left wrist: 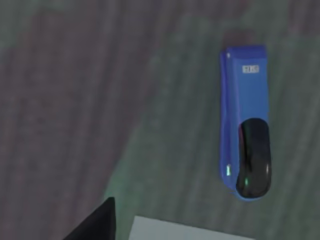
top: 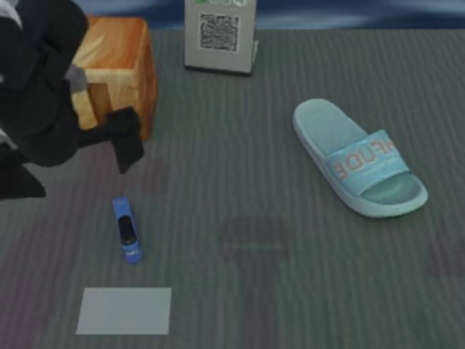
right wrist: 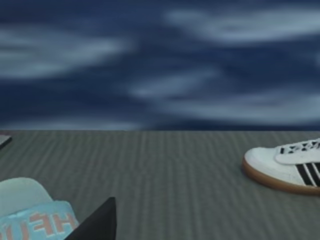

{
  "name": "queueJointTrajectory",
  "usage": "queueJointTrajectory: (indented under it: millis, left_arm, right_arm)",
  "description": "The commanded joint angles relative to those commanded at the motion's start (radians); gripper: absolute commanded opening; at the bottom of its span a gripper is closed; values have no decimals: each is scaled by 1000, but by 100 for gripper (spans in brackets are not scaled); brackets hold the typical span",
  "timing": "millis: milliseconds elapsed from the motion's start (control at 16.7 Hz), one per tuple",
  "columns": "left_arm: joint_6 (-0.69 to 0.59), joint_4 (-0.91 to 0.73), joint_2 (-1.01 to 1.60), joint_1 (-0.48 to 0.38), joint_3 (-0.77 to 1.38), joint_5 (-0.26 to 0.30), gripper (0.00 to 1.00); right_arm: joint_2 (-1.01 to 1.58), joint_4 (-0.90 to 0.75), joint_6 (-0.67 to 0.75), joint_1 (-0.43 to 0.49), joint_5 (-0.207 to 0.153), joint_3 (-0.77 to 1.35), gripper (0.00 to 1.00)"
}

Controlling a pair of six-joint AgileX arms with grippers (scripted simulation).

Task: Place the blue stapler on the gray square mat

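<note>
The blue stapler lies flat on the dark striped floor at the left, its black middle section facing up; the left wrist view shows it lengthwise with a pale mark near one end. The gray square mat lies just in front of it, and one corner of the mat shows in the left wrist view. My left gripper hangs open above the floor behind the stapler, apart from it and holding nothing. One dark fingertip shows. My right arm is out of the top view; its fingertip shows, open and empty.
A wooden box stands at the back left, close behind my left arm. A QR-code sign stands at the back middle. A pale blue slipper lies at the right. A white sneaker shows only in the right wrist view.
</note>
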Motion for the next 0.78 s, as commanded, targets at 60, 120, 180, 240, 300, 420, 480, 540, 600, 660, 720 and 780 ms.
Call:
queueJointTrajectory:
  millis: [60,120,180,240,300,420,480,540,600,660,720,780]
  left_arm:
    - [-24,-39,67,-13,52,0,100]
    - [-45,-74,126,-24,98,0,100]
    - [-64,-103,175,-34,139,0,100]
    - [-80,-128,214,-41,173,1,100]
    - [-92,-146,244,-48,200,1,100]
    - [-105,-166,276,-54,229,1,100]
    - [-106,-167,278,-54,231,1,100]
    - [-106,-167,278,-54,231,1,100]
    - [-106,-167,278,-54,231,1,100]
    - [-106,-167,278,-54,231,1,100]
    - [-105,-165,275,-49,228,1,100]
    - [-104,-162,277,-49,226,1,100]
  right_arm:
    - [0,0,0,0,0,0,100]
    - [0,0,0,0,0,0,100]
    - [0,0,0,0,0,0,100]
    - [0,0,0,0,0,0,100]
    - [0,0,0,0,0,0,100]
    - [0,0,0,0,0,0,100]
    - [0,0,0,0,0,0,100]
    - [0,0,0,0,0,0,100]
    - [0,0,0,0,0,0,100]
    - [0,0,0,0,0,0,100]
    - [0,0,0,0,0,0,100]
    - [0,0,0,0,0,0,100]
